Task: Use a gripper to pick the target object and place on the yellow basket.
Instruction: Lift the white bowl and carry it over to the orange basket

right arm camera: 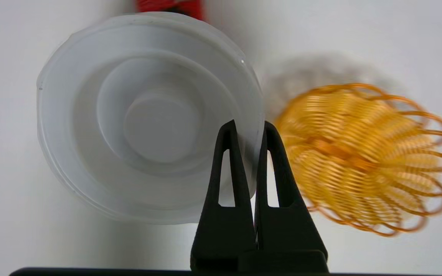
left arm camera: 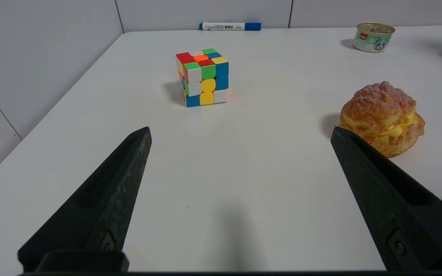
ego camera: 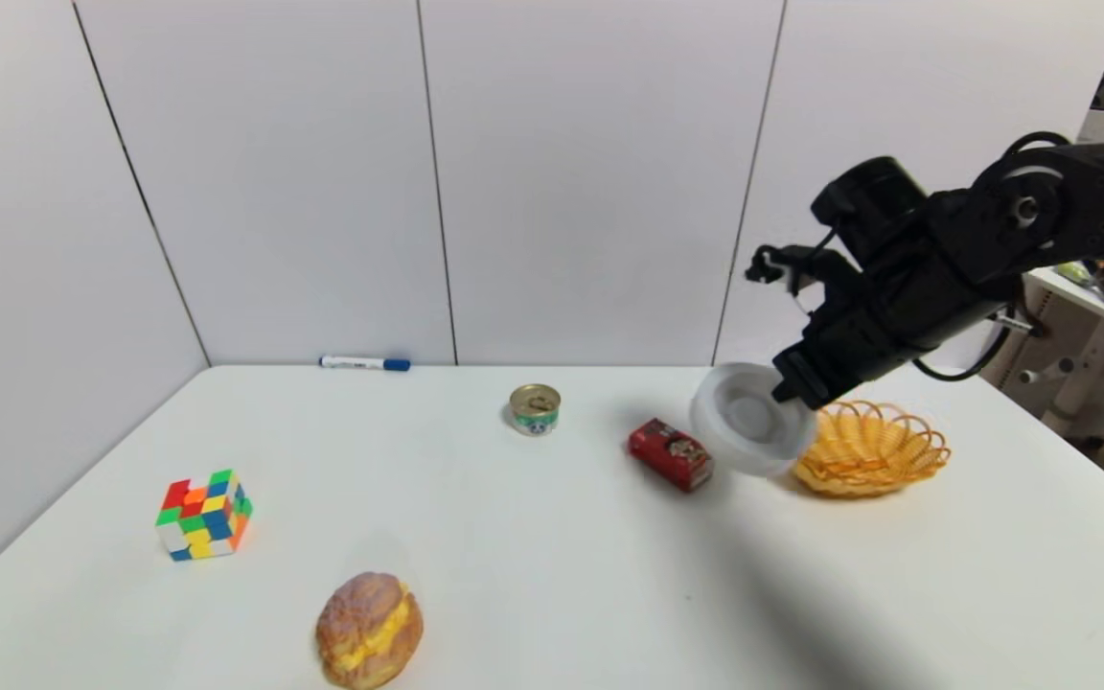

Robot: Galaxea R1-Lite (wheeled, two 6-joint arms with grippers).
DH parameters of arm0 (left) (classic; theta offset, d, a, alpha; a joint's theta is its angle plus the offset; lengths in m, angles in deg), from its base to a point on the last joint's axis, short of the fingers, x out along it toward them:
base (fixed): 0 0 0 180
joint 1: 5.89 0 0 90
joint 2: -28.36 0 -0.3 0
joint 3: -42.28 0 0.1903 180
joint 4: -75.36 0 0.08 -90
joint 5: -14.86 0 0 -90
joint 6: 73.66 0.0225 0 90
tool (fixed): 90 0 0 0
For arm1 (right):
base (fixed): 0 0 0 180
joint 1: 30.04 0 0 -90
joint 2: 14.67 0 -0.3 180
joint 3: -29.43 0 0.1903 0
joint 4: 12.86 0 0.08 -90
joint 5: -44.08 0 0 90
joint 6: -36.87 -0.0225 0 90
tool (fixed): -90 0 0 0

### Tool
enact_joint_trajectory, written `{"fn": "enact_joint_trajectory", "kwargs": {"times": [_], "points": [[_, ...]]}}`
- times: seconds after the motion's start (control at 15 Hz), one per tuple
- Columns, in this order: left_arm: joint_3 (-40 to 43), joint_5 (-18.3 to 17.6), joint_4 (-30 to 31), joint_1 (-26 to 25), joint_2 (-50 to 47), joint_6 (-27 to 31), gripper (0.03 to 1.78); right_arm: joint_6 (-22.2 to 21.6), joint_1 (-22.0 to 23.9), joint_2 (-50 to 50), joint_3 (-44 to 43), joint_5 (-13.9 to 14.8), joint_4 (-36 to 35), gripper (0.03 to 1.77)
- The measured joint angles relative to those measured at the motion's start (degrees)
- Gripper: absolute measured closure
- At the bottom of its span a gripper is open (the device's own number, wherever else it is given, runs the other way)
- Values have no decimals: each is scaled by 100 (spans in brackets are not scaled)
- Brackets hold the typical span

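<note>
My right gripper [ego camera: 794,388] [right arm camera: 249,128] is shut on the rim of the white plastic bowl [ego camera: 748,418] [right arm camera: 148,119], which hangs tilted in the air above the table. The bowl's concentric rings and central circle face the wrist camera. The yellow wicker basket [ego camera: 870,448] [right arm camera: 363,157] stands on the table just beside the bowl, towards the robot's right. The bowl overlaps the basket's near-left rim in the head view but is not in it. My left gripper [left arm camera: 240,132] is open over bare table at the near left, holding nothing.
A red packet [ego camera: 671,453] lies just left of the bowl. A small metal can [ego camera: 535,408], a blue-capped marker [ego camera: 364,363], a colourful puzzle cube [ego camera: 204,515] [left arm camera: 202,76] and a cream puff [ego camera: 369,629] [left arm camera: 382,117] are spread over the white table [ego camera: 552,537].
</note>
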Motion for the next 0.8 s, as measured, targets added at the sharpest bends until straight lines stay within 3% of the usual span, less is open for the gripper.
{"fn": "enact_joint_trajectory", "kwargs": {"times": [0.4,0.8], "points": [[0,2,0,0,0,2,12,-29,1473,-473,-564,-20,-83,173],[0,2,0,0,0,2,12,-7,1849,-903,-532,-56,-494,173]]}}
